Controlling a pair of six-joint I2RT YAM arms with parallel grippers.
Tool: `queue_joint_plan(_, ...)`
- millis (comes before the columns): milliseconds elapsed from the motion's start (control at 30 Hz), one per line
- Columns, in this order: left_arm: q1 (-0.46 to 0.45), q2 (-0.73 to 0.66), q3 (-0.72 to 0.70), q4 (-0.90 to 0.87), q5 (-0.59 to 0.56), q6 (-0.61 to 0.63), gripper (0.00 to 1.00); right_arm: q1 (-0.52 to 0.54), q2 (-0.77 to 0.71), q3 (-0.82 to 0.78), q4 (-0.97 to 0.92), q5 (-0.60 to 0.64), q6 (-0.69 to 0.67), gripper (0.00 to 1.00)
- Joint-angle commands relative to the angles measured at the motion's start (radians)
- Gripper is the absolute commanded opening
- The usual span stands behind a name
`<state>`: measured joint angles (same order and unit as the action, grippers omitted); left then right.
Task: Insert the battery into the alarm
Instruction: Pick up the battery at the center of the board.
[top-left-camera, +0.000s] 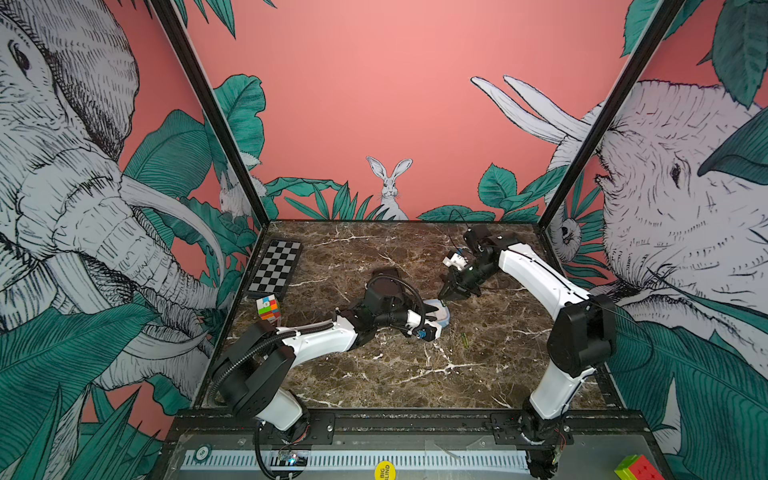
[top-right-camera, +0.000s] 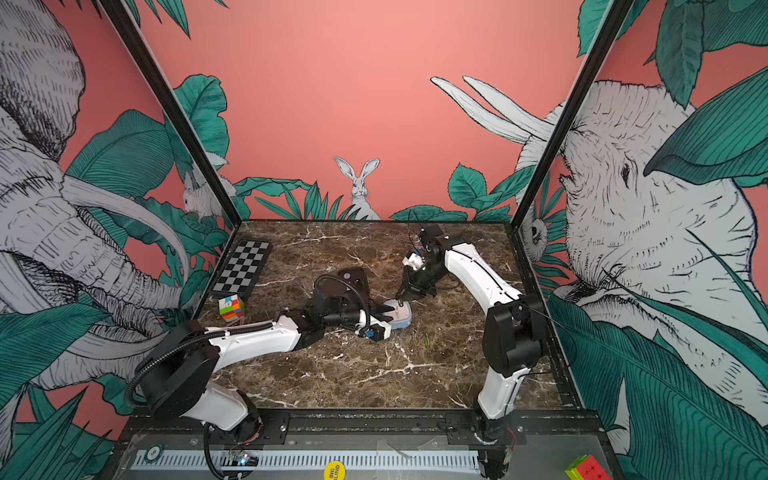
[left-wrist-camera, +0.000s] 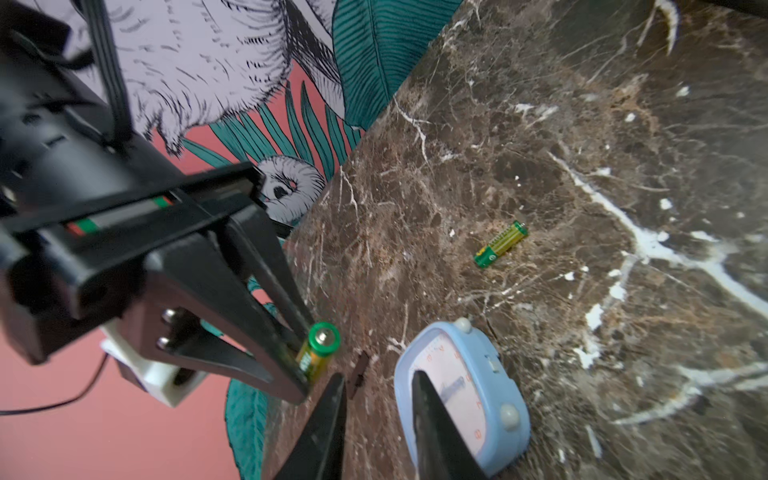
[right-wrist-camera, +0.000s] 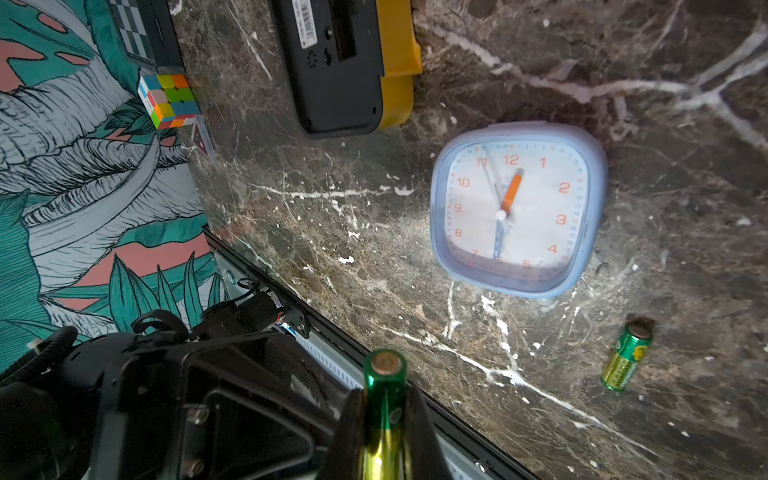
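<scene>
alarm: light blue square plastic alarm clock (right-wrist-camera: 515, 208), face up on the brown marble table (right-wrist-camera: 332, 249)
my right tool (right-wrist-camera: 385, 419): clenched on a green-and-gold cylindrical battery (right-wrist-camera: 383, 374), up off the table near the alarm
my left tool (left-wrist-camera: 380, 415): partway open, nothing in it, tips well above the alarm
spare: second green battery (right-wrist-camera: 627, 357) lying nearby

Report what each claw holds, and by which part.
Right claw pinches a green battery round its body, one end sticking out. Left claw holds nothing, jaws apart near the blue alarm.
</scene>
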<state>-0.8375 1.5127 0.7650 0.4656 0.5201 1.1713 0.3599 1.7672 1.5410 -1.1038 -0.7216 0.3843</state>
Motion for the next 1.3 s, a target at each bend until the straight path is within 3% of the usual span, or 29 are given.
queue_joint_plan(0,-0.009,-0.002,-0.002,0.061,0.037,0.063,0.32,-0.002,-0.012,-0.018,-0.014,-0.035,0.019,0.08)
queue_joint_plan(533,-0.023,0.025,0.058,-0.068,0.041,0.229,0.38,0.004,-0.02,-0.067,0.03,-0.078,0.059,0.08)
queue_joint_plan(900,-0.041,0.081,0.073,-0.022,-0.042,0.295,0.38,0.017,-0.014,-0.072,0.035,-0.086,0.067,0.07)
queue_joint_plan(1067,-0.051,0.099,0.07,0.025,-0.089,0.31,0.37,0.021,-0.012,-0.084,0.039,-0.085,0.071,0.07)
queue_joint_plan(1267,-0.06,0.11,0.073,0.027,-0.151,0.359,0.28,0.025,-0.003,-0.079,0.043,-0.089,0.074,0.07)
